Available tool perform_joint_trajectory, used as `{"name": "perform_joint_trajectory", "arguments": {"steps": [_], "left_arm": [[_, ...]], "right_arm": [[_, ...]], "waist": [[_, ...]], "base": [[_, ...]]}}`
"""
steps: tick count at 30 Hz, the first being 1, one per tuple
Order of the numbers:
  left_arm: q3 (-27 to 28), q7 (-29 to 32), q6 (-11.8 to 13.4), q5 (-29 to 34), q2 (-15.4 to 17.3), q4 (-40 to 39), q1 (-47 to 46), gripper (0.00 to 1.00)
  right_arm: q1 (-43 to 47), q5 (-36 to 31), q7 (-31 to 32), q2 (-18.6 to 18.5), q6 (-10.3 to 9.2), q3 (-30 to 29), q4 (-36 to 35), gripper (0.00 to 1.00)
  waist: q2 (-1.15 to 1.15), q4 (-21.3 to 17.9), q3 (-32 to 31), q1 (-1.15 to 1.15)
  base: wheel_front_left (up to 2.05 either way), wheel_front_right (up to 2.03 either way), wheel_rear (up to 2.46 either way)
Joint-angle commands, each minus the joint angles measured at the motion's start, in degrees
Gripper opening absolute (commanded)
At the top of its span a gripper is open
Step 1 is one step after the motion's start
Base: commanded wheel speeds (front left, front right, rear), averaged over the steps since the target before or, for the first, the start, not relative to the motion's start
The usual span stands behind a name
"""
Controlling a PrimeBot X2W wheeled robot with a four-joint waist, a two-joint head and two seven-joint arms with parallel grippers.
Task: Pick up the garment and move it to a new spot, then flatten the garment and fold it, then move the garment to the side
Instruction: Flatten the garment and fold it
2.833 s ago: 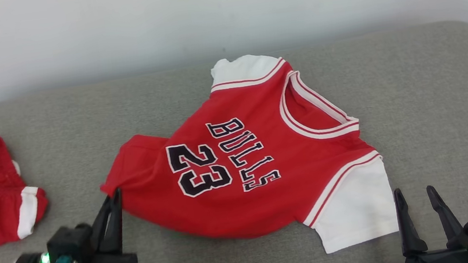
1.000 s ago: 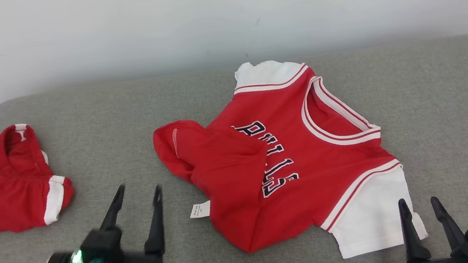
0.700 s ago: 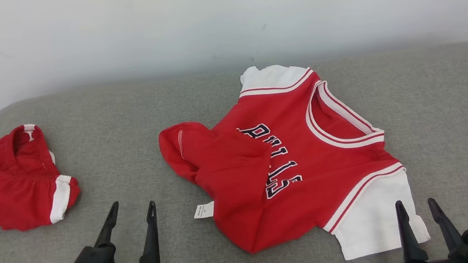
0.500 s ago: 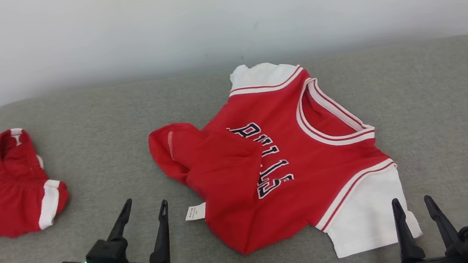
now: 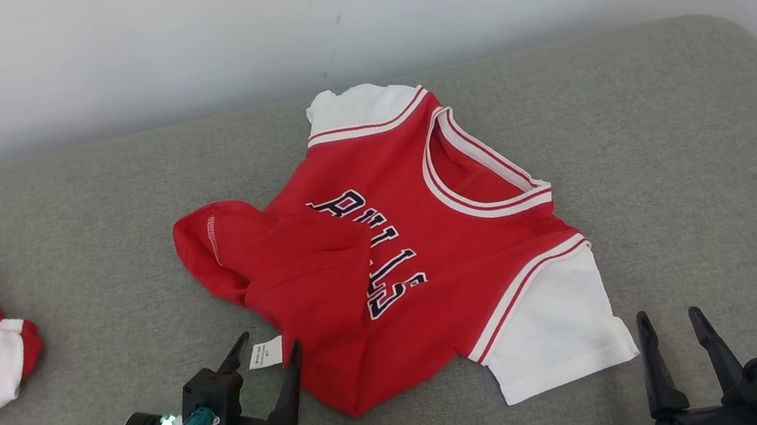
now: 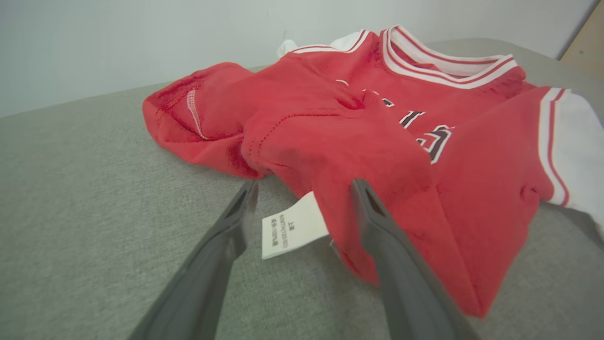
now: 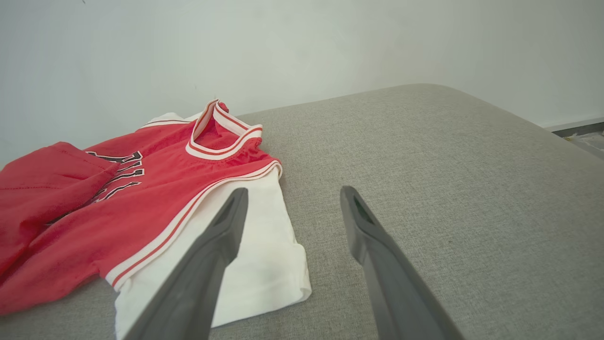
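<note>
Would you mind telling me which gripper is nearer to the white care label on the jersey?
Left. The left gripper, fingers open, flanks the care label; the right gripper sits apart from it, past the white sleeve of the jersey.

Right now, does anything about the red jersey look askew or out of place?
Yes. The hem end of the jersey is flopped back over its front, hiding part of the lettering, so it does not lie flat. A white care label sticks out from under that flap onto the grey cushion.
</note>
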Motion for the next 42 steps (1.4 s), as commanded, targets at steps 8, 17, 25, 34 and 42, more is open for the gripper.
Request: {"name": "perform_joint_trajectory", "arguments": {"steps": [8, 17, 25, 34, 42], "left_arm": [[-1.12, 0.2, -1.34, -1.21, -1.28, 6.66, -1.83, 1.0], [-2.32, -0.53, -2.44, -3.01, -2.96, 10.81, -3.86, 0.0], [-1.13, -1.93, -1.26, -3.09, -2.39, 7.57, -1.92, 0.0], [0.01, -1.28, 3.3, -4.08, -1.78, -7.06, 9.55, 0.0], [-3.07, 1.49, 4.94, -5.92, -4.71, -10.8, 18.56, 0.0]], "right_arm": [[-0.78, 0.68, -0.08, 0.0, -0.14, -0.1, -0.17, 1.0], [-0.76, 0.52, -0.08, 0.0, -0.14, -0.19, 0.19, 1.0], [1.18, 0.72, -0.08, 0.0, -0.14, -1.3, 0.21, 1.0], [2.6, 1.04, -0.08, -0.01, -0.14, -2.16, 0.41, 1.0], [2.92, 0.12, -0.08, 0.0, -0.14, -2.28, 0.83, 1.0]], "waist": [[0.0, -0.91, 0.9, -0.01], [0.0, -0.81, 0.38, -0.01], [0.0, 1.25, -2.1, -0.01], [0.0, 5.6, -4.09, -0.01], [0.0, 6.8, -4.85, -0.01]], "base": [[0.0, 0.0, 0.0], [0.0, 0.0, 0.0], [0.0, 0.0, 0.0], [0.0, 0.0, 0.0], [0.0, 0.0, 0.0]]}}
